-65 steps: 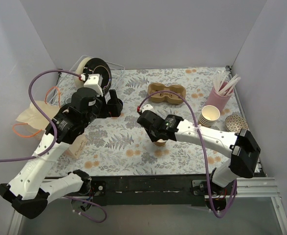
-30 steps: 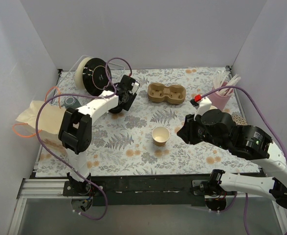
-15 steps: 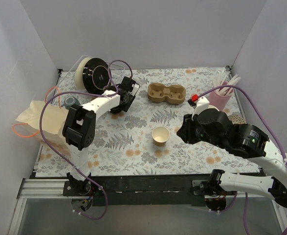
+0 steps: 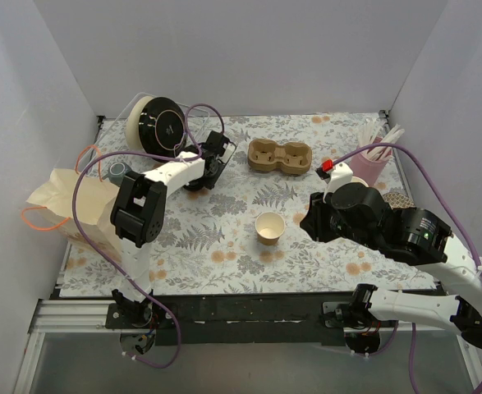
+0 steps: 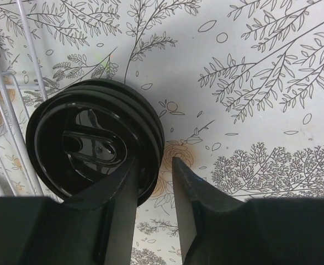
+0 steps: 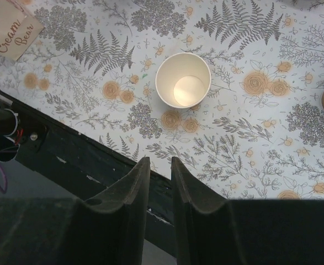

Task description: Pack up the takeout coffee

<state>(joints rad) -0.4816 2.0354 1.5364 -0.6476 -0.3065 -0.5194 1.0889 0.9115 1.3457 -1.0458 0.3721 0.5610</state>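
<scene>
Kraft-brown paper cup [image 4: 270, 227]: stands upright, lidless and empty inside, mid-table on floral-print cloth [image 4: 199, 246], apart from both arms. Right gripper [image 6: 160, 160]: hovers above, near the cup, jaws narrowly parted, grasping nothing. Left gripper [image 5: 154, 161]: sits at far left, fingers straddling rim of stack of round black plastic lids [image 5: 90, 143]; clamped or not, cannot tell.
</scene>
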